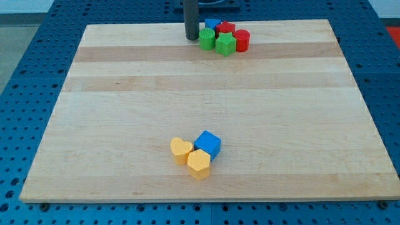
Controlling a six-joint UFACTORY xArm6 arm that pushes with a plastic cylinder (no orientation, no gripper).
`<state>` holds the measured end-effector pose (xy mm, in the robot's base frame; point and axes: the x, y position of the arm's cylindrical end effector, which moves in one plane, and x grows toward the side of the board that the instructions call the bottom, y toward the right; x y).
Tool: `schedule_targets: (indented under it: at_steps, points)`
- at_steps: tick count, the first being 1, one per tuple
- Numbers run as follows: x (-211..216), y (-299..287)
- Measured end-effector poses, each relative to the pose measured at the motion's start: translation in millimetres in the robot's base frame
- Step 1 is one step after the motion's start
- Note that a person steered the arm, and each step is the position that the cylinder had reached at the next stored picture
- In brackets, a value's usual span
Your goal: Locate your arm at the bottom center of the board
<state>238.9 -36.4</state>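
My tip (191, 38) rests on the wooden board (125, 125) at the view's top centre, just left of a cluster of blocks. That cluster holds a green round block (206, 39), a green star-shaped block (225, 44), a red cylinder (242, 40), a red block (226, 28) and a blue block (212, 24). Near the view's bottom centre sit a blue cube (208, 144), a yellow heart-shaped block (181, 150) and a yellow hexagonal block (199, 164), all touching, far from my tip.
The board lies on a blue perforated table (25, 56) that shows around all its edges.
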Motion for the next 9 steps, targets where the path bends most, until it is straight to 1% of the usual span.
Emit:
schedule_targets:
  at_steps: [1,2,3,4,6,8,9]
  points:
    - [4.6,-15.5]
    - [42.6,-57.9]
    - [95.7,-88.0]
    - [149.6,-100.4]
    - [254.4,-114.3]
    - [353.1,-109.3]
    - [380.0,-83.8]
